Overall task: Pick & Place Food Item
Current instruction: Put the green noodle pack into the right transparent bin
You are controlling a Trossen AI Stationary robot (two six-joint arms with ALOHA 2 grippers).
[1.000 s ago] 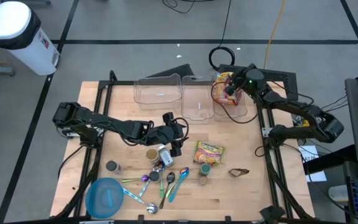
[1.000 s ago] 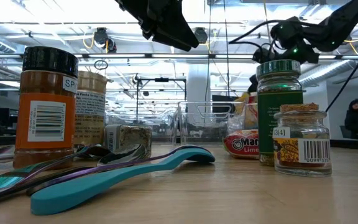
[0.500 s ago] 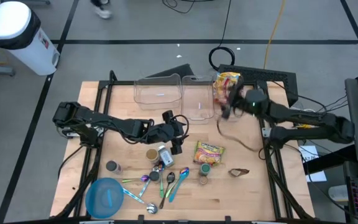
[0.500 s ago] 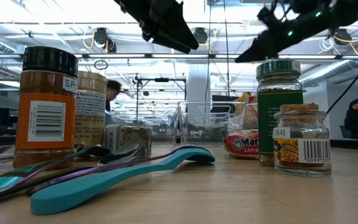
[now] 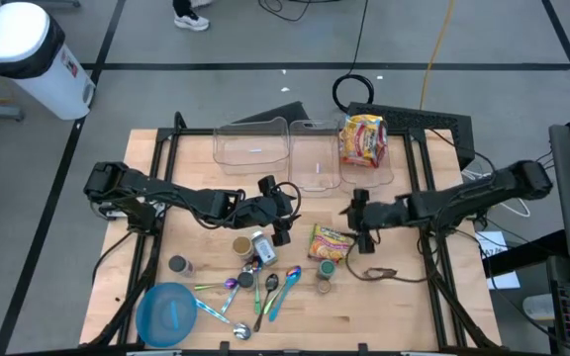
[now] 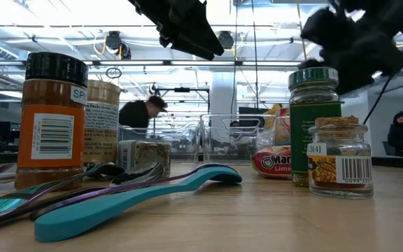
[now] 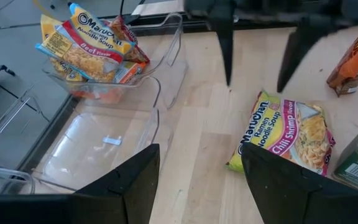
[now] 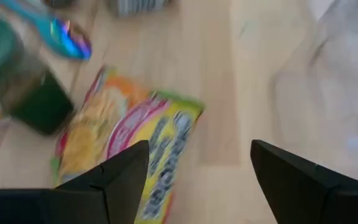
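Note:
A yellow ramen packet (image 5: 332, 242) lies flat on the table's middle; it also shows as packet (image 7: 288, 137) and packet (image 8: 129, 137). More ramen packets (image 5: 362, 138) sit in the clear bin (image 5: 389, 163) at the far right. My right gripper (image 5: 356, 220) hovers open just right of the lying packet, above it, with nothing between its fingers (image 8: 123, 180). My left gripper (image 5: 287, 213) hangs open left of the packet, pointing toward it, and is also empty (image 7: 197, 180).
Two more clear bins (image 5: 255, 148) stand along the far edge. Spice jars (image 5: 243, 245), several spoons (image 5: 265, 292) and a blue bowl (image 5: 169, 313) crowd the near left. A brown item lies near the right. A person (image 6: 142, 115) moves in the room behind.
My right gripper has swung fast from over the far-right bin toward the table's near edge and left, dropping a little, and now hangs beside the lying packet. The packets stay in the bin. My left arm has kept still.

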